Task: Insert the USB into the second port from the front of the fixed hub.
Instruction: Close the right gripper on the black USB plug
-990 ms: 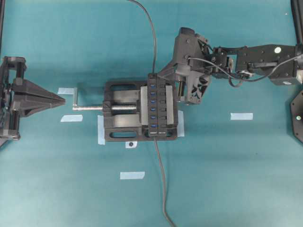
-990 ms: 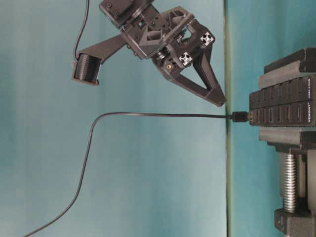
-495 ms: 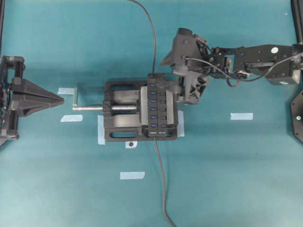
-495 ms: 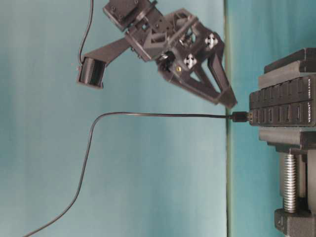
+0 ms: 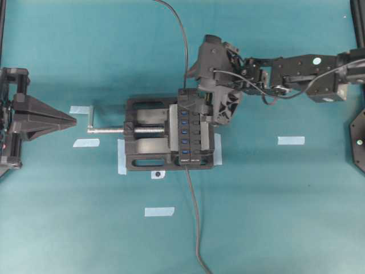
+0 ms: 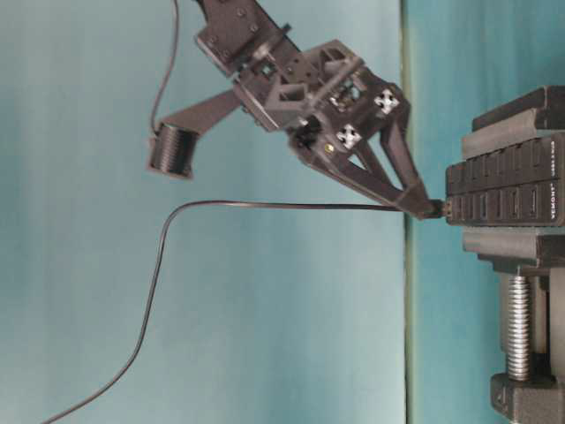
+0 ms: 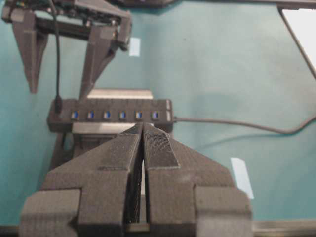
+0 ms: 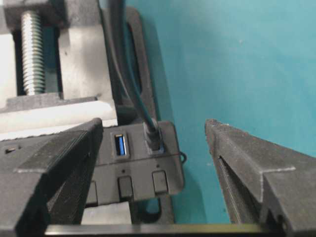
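1. We read the step in hand as taking hold of the USB plug [image 8: 154,137]. The right claw [image 8: 154,126] stands wide open with one finger on either side of the plug and grips nothing.
2. The plug sits in the end port of the fixed hub [image 5: 191,128], at the hub's upper end in the overhead view. Its thin cable [image 6: 265,205] runs off toward the top of that frame.
3. To do this well, we centre the plug between the fingers before closing, and we grip the plug body, not the cable.
4. We then pull straight along the port's axis. Any sideways lean could jam or bend the connector.
5. The bench vise [image 5: 145,148] clamps the hub on the worktop [image 5: 274,200], so it should stay put under the pull.
6. Ports as holders: the end port holds the plug. The blue port [image 8: 120,144] just beside it is empty, and the other ports in the left wrist view look empty too.
7. We cannot tell from these views which end counts as the front.
8. The left claw [image 7: 143,131] is closed on nothing, at mid-left of the overhead frame, well apart from the hub.
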Robot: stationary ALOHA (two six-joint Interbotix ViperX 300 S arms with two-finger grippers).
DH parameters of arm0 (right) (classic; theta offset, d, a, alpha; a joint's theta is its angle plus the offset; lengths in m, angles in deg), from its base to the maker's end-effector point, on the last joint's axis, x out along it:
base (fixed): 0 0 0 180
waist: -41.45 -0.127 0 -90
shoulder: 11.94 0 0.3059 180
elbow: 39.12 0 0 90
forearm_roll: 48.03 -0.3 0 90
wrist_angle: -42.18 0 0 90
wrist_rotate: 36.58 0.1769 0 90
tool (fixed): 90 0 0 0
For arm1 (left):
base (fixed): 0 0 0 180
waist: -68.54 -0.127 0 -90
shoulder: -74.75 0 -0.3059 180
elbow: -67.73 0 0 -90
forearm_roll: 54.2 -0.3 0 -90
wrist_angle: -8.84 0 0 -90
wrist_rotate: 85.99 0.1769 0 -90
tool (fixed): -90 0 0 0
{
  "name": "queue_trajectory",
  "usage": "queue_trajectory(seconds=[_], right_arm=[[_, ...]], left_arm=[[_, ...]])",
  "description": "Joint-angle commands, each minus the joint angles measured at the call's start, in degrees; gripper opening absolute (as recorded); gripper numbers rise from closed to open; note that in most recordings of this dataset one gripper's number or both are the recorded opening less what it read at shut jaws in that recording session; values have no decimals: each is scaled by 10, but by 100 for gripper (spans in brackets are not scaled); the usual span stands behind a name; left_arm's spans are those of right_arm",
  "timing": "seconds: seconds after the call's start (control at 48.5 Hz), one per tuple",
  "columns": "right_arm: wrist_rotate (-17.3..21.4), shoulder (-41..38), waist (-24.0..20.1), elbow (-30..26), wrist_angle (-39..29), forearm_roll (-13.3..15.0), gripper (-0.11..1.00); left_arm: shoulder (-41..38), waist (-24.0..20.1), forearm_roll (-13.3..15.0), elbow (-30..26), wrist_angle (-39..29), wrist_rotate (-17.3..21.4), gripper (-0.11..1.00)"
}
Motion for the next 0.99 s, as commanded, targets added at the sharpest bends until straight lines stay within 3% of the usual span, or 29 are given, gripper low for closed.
queue_trajectory(seconds=[0.0, 0.598, 0.97], right_arm=[[-4, 4, 1, -17, 3, 0, 84], [-4, -1, 8, -18, -1, 0, 82], [-4, -1, 8, -17, -1, 0, 51]], left_arm=[[-3, -1, -2, -6, 3, -1, 0], [-3, -1, -1, -4, 3, -2, 0], [-3, -1, -1, -4, 3, -2, 0]])
